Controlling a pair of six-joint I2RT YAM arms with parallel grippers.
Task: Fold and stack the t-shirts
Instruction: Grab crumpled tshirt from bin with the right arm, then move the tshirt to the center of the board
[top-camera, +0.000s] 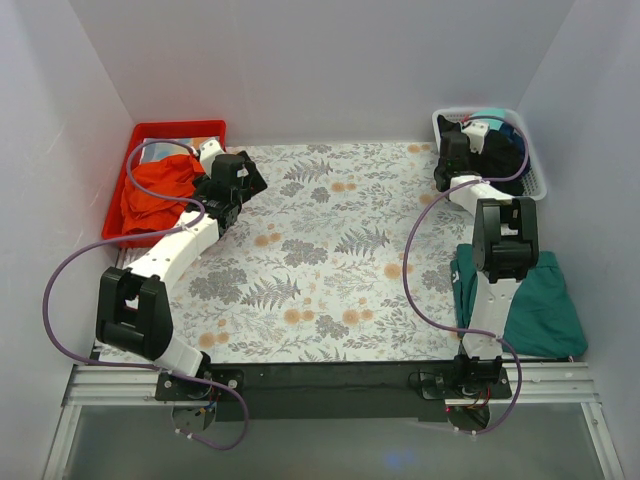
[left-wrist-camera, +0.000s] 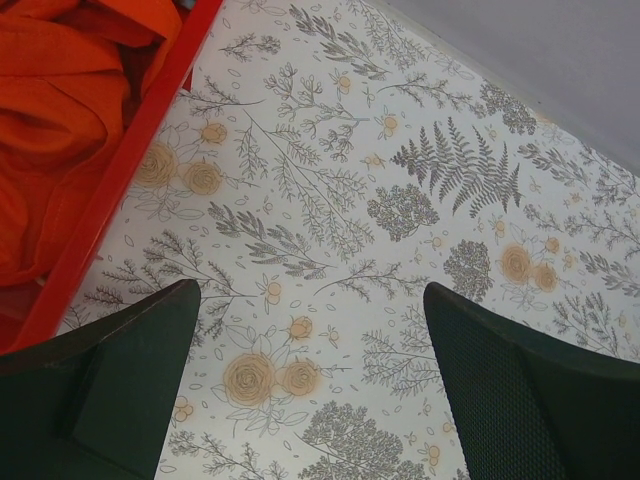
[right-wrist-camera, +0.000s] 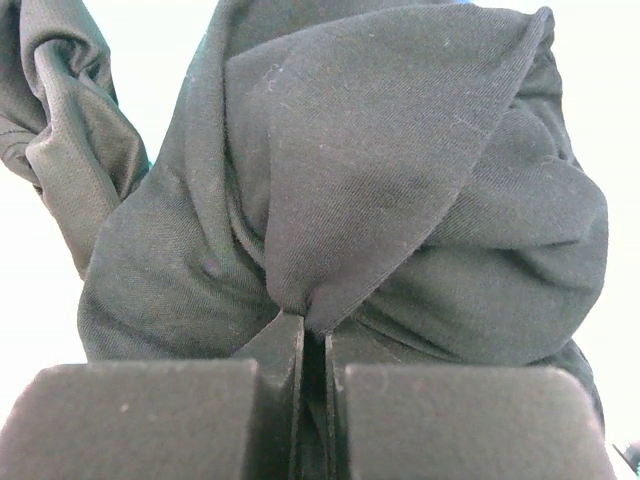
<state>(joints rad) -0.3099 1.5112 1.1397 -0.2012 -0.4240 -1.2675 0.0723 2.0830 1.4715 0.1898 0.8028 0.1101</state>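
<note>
Right wrist view: the right jaws are pressed together on a thin pinch of the crumpled black cotton t-shirt (right-wrist-camera: 400, 180), which lies bunched in the white slatted plastic basket (top-camera: 537, 170) at the counter's far right corner. So little cloth is caught that, I judge, the fold may slide out on lifting. The bundle could also drag the turquoise cloth (top-camera: 492, 113) lying with it over the rim, or tip the basket. Left jaws stand wide, holding nothing, above the floral-patterned counter (left-wrist-camera: 330, 200) beside the red plastic tray (left-wrist-camera: 130, 140) of orange cloth (left-wrist-camera: 60, 120), too far off to help.
</note>
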